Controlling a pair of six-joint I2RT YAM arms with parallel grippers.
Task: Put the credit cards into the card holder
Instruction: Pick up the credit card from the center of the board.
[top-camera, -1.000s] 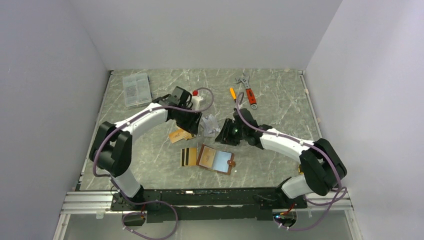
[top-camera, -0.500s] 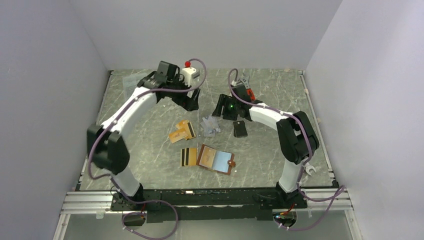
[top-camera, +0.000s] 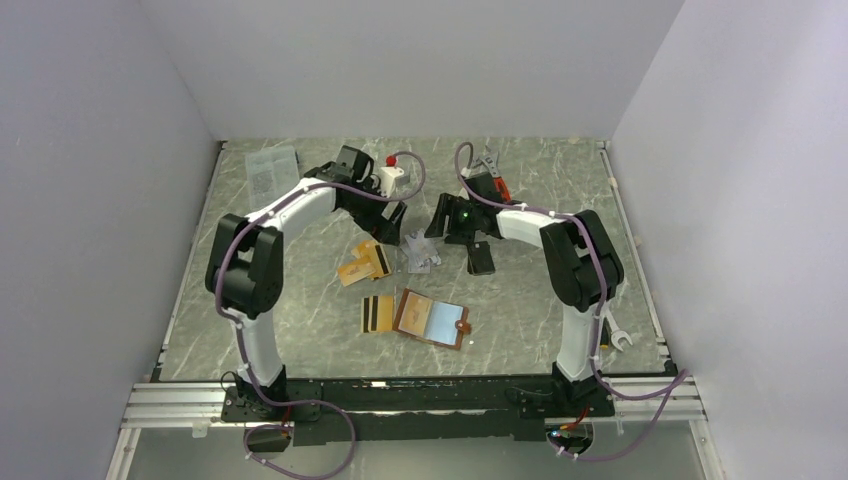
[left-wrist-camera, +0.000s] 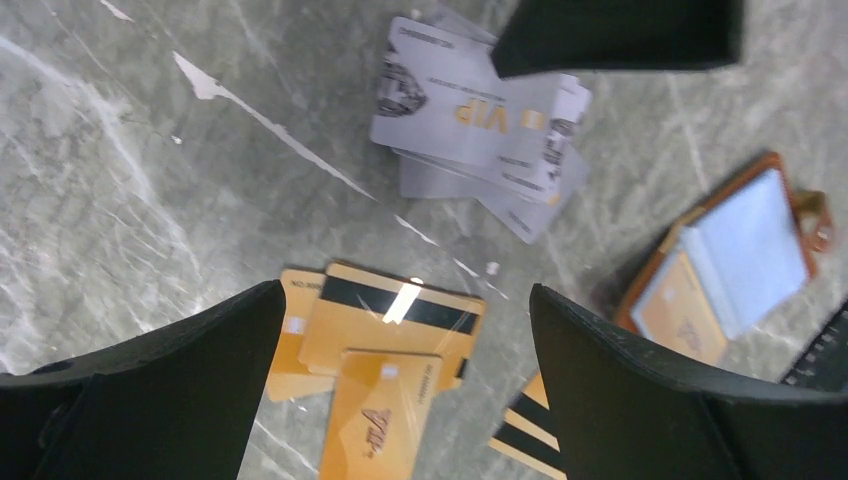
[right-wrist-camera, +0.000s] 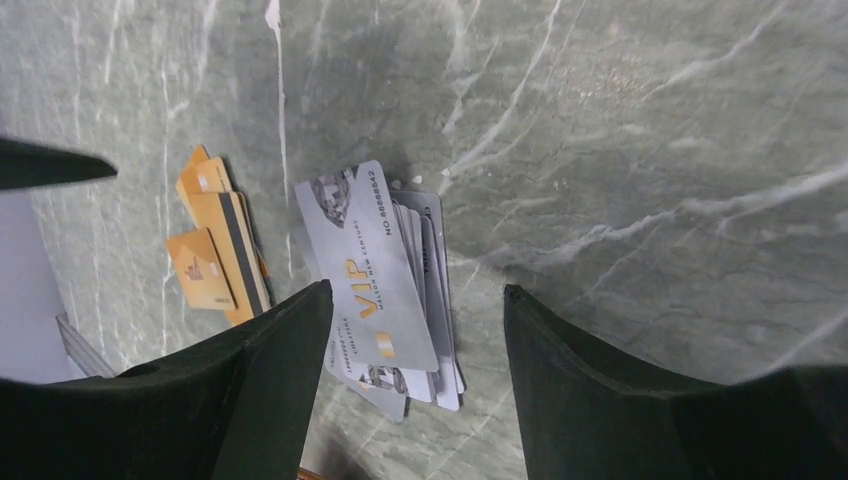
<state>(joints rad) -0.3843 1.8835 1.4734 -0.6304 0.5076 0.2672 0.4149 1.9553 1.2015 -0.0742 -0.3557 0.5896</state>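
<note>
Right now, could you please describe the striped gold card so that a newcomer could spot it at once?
Start at the grey marble table and find the open tan leather card holder near its front middle. The flat gold plastic card lies just beside the holder's left edge. Unlike the orange-gold cards farther back, it shows two black stripes.

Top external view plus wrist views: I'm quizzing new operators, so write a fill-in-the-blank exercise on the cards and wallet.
1. The tan-brown leather card holder lies ____ on the grey marble table, clear sleeves showing.
2. The top card of the silver-grey plastic stack reads ____.
3. In the top view, the gold card with black magnetic stripes lies just ____ of the card holder.
4. The left gripper and the right gripper both stand ____, holding nothing.
Missing words: open; VIP; left; open.
</note>
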